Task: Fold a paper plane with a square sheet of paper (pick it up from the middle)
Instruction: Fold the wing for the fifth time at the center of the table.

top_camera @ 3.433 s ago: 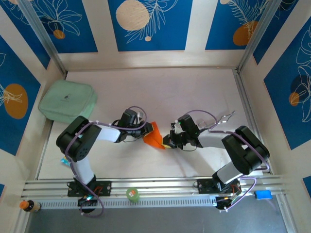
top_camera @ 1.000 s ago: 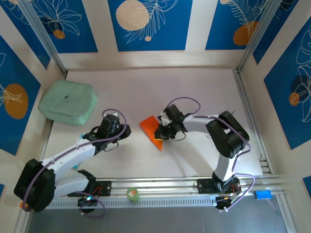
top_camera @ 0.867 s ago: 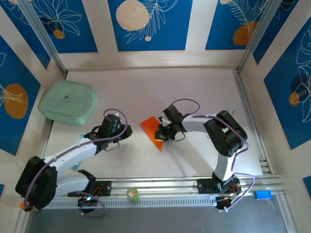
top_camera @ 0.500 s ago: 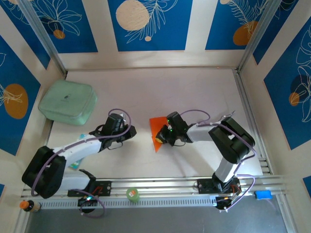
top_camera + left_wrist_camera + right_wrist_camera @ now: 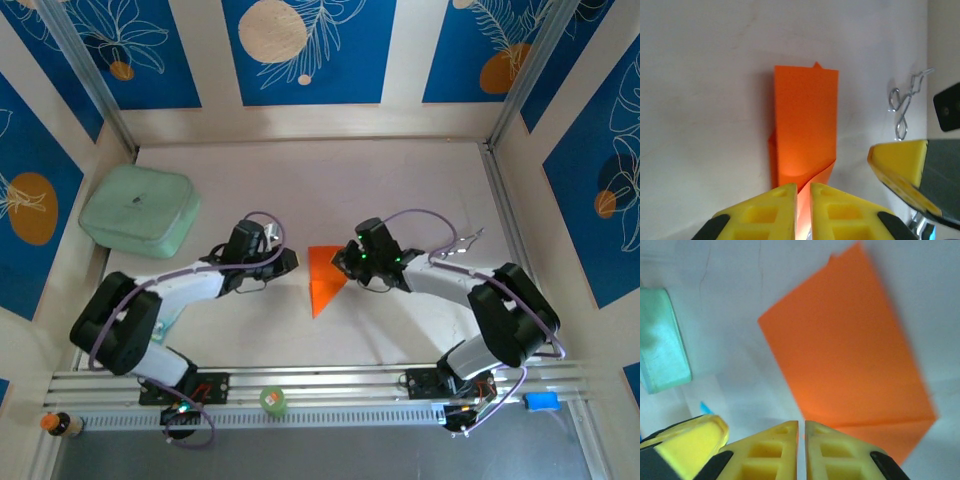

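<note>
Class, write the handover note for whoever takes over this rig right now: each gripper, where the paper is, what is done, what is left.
Left gripper: jaws almost closed at the paper's left edge; grip unclear.
Right gripper: jaws almost closed at its right edge; grip unclear.
Orange paper: on the table between both grippers.
Done: first folds; it is a layered wedge, pointed towards the arm bases.
Left: probably narrowing it into a dart with a centre crease.

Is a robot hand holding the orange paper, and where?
It cannot be told. The left gripper and right gripper have jaws almost together at opposite edges of the folded orange paper, but a real pinch isn't clear.
</note>
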Controlling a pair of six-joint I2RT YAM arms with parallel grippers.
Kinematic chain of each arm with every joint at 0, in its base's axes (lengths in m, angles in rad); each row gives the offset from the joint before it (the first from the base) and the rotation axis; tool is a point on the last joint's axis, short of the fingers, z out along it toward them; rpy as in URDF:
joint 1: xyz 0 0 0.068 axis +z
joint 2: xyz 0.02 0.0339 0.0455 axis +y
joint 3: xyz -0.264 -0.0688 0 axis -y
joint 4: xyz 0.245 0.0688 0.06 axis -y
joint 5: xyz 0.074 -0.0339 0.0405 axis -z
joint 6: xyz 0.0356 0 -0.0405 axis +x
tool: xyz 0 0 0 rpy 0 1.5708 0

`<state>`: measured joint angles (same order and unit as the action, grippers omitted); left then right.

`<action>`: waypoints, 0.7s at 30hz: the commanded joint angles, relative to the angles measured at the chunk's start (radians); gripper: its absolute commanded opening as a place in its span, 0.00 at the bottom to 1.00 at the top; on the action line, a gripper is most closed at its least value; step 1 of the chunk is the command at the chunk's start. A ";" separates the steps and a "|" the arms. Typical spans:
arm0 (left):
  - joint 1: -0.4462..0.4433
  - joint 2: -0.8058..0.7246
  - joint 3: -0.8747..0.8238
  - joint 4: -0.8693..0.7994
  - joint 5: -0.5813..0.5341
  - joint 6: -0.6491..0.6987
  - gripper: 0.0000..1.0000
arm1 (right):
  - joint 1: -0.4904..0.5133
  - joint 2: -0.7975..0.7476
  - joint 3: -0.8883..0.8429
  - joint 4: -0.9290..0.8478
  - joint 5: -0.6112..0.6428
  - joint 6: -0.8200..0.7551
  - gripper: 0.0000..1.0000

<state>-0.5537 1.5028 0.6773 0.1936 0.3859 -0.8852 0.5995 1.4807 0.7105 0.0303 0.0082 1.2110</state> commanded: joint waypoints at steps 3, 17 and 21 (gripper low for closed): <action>-0.035 0.126 0.097 0.077 0.132 -0.006 0.10 | -0.080 -0.010 -0.008 -0.093 -0.137 -0.225 0.15; -0.037 0.360 0.156 0.097 0.098 -0.069 0.04 | -0.155 0.094 -0.013 -0.072 -0.315 -0.286 0.35; -0.031 0.385 0.100 0.155 0.109 -0.092 0.03 | -0.159 0.115 0.004 -0.125 -0.300 -0.303 0.36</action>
<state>-0.5896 1.8595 0.8165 0.3080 0.4908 -0.9539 0.4480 1.5761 0.7033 -0.0380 -0.2665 0.9409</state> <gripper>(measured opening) 0.043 0.359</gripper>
